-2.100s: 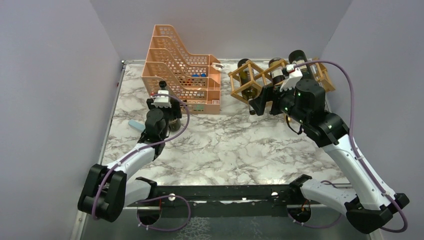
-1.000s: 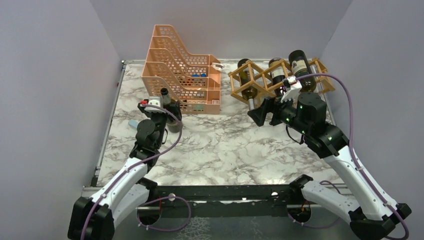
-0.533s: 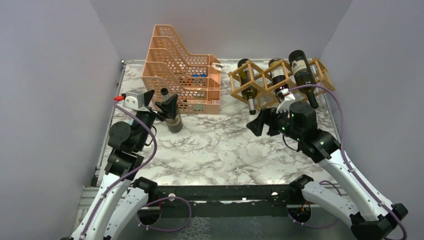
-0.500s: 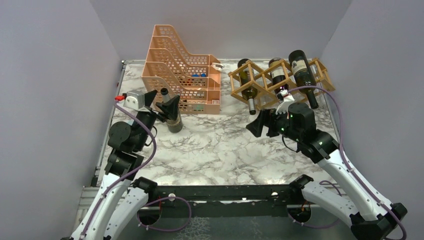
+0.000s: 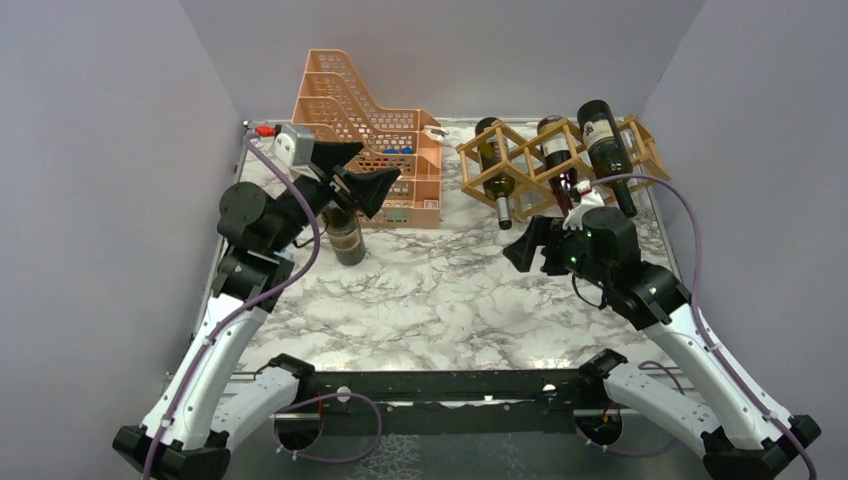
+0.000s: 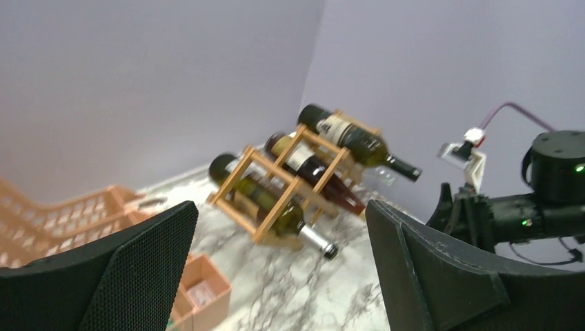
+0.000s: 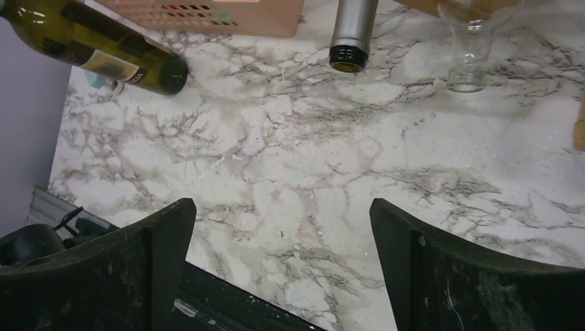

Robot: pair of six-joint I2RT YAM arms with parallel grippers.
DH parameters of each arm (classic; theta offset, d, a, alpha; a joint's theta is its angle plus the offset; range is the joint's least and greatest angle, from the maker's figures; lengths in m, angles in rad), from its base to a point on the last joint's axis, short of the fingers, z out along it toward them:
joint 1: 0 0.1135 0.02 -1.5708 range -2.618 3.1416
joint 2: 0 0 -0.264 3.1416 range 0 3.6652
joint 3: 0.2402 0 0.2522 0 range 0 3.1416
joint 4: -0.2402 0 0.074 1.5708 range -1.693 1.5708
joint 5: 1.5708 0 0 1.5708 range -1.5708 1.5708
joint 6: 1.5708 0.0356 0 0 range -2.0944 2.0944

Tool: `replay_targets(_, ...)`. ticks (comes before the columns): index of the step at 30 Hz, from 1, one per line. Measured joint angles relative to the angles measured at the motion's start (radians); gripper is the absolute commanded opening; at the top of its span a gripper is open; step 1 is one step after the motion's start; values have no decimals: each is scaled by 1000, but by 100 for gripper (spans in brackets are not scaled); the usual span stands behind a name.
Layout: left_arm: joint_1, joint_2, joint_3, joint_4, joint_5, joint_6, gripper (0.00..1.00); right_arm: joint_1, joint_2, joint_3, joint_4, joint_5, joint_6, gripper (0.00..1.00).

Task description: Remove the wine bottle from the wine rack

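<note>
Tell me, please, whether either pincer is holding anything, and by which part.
Nothing is held: the left pincer and right pincer are both open and empty; the wine bottle stands free.

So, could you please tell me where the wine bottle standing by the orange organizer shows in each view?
Top external: wine bottle left of centre, in front of the orange organizer.
Left wrist: not in it.
Right wrist: top left corner.
Shared landmark: the silver-capped bottle neck poking from the wine rack.

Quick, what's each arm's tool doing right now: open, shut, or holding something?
Left tool: open, holding nothing.
Right tool: open, holding nothing.
</note>
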Motion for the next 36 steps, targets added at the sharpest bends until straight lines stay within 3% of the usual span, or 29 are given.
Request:
replay_targets(4,-37,129,130,60,64,-8,99,0,-64,0,-19,71,3,99)
replay_targets(9,-199,281,196,76,47,58,99,0,-111,17,-60,163,-10,99)
replay_targets(13,-272,346,185,74,5,131,99,0,-55,102,-100,243,-44,99)
replay_targets(25,-273,324,8,143,-43,190,99,-16,251,378,-99,527,-183,100)
replay_targets(33,-316,344,-16,156,-45,201,99,-281,362,439,-27,536,-249,100)
replay_targets(36,-326,348,-17,159,-45,193,99,-378,380,443,-13,466,-264,100)
